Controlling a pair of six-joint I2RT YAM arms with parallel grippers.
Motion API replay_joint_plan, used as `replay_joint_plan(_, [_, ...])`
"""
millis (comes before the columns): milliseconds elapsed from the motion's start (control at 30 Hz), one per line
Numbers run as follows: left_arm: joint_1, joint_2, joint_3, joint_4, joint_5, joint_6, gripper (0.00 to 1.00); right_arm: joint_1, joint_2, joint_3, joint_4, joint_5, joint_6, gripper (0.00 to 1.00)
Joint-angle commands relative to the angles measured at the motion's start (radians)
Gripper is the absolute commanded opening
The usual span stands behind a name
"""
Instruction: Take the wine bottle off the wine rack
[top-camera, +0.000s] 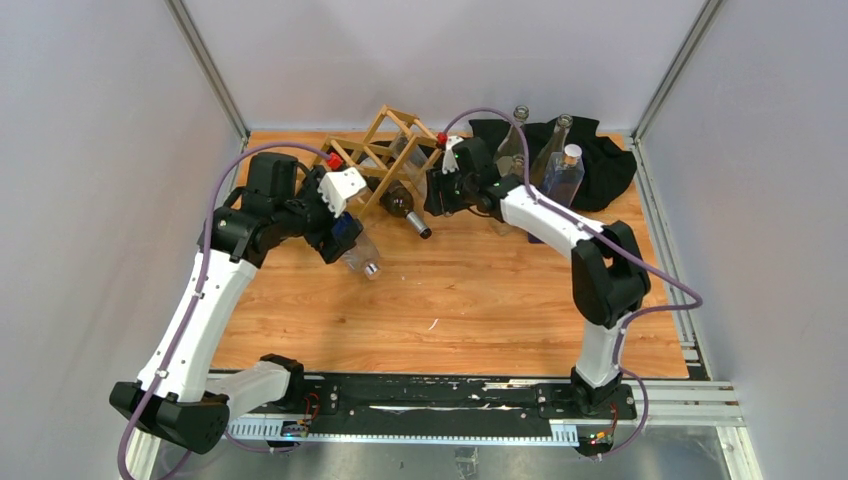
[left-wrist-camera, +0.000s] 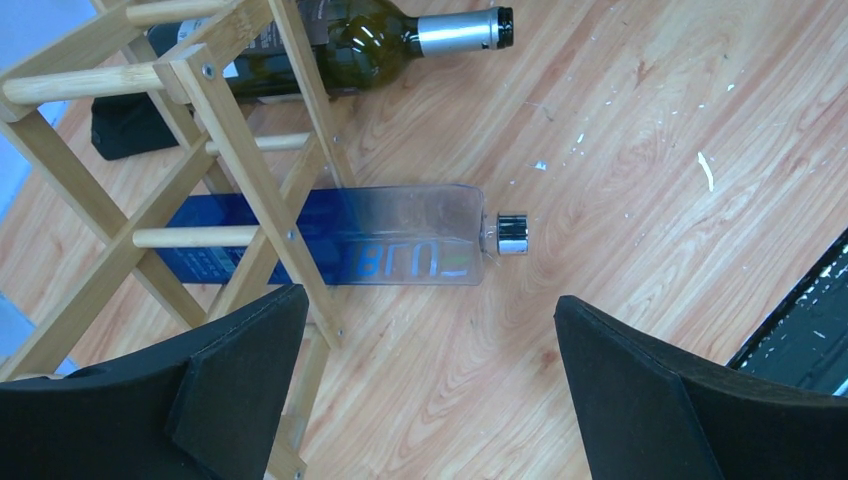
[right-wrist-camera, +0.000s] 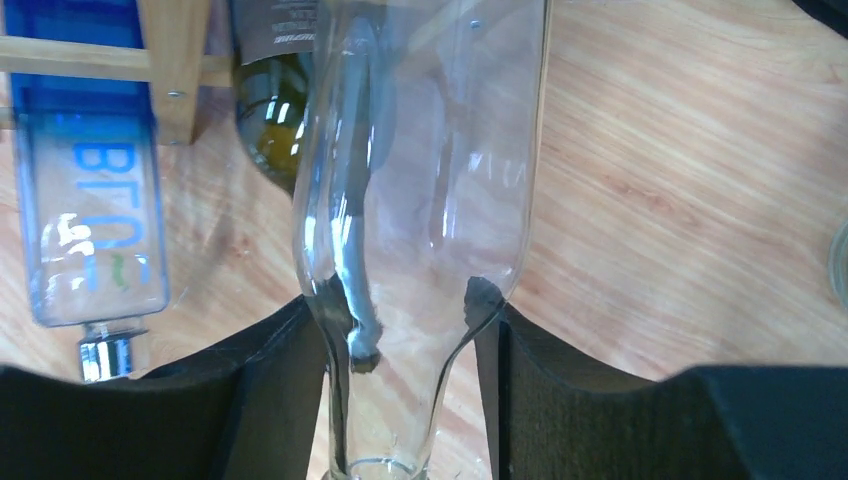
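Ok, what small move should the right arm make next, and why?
Probably ease the right end effector straight back along the bottle's length. Its fingers are closed on the neck of the clear bottle, whose body seems to reach into the wine rack beside the dark bottle, so a straight pull should slide it free.

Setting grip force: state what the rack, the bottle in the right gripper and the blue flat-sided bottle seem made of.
Wine rack: pale unpainted wood, matte, grain and screw heads showing. Clear bottle in the right gripper: likely glass, colourless, glossy, its walls bending the view. Blue bottle: transparent blue-tinted glass or hard plastic, cannot tell which; shiny metal-look cap.
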Motion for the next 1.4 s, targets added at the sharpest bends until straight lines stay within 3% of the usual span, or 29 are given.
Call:
replay_joint_plan(0, [0.008, -0.015, -0.013, -0.006, -0.012, 0.024, 1.00, 0.017, -0.108, -0.083, 0.076, 0.020, 0.063, 0.00])
replay_joint_plan(567, [0.008, -0.041, -0.029, -0.007, 0.001, 0.066, 0.99, 0.023, -0.346, -0.288, 0.165, -0.041, 0.218, 0.00])
replay_joint_plan(1367, [0.008, -0.060, -0.044, -0.007, 0.065, 0.148, 0.98, 0.047, -0.689, -0.486, 0.096, -0.069, 0.257, 0.00])
